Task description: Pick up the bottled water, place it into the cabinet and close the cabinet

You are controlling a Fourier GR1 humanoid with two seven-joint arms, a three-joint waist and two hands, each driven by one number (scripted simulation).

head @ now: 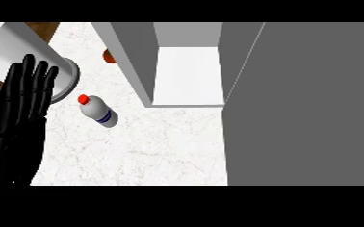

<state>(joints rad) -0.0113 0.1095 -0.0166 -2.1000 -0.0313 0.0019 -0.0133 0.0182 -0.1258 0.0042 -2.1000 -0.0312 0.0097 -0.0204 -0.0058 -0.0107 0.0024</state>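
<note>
A small water bottle (98,111) with a red cap and a blue label stands on the white marble counter (163,149), left of centre. The grey cabinet (188,72) stands open at the back, its white shelf showing inside. Its open door (298,106) fills the right side of the view as a large grey panel. My left hand (25,106) rests at the left edge, fingers straight and pointing up, a short way left of the bottle and not touching it. My right hand does not show.
A white cylindrical container (43,53) sits at the back left, partly behind my left hand. A small brown-orange object (110,56) peeks out beside the cabinet's left wall. The counter's front edge does not show.
</note>
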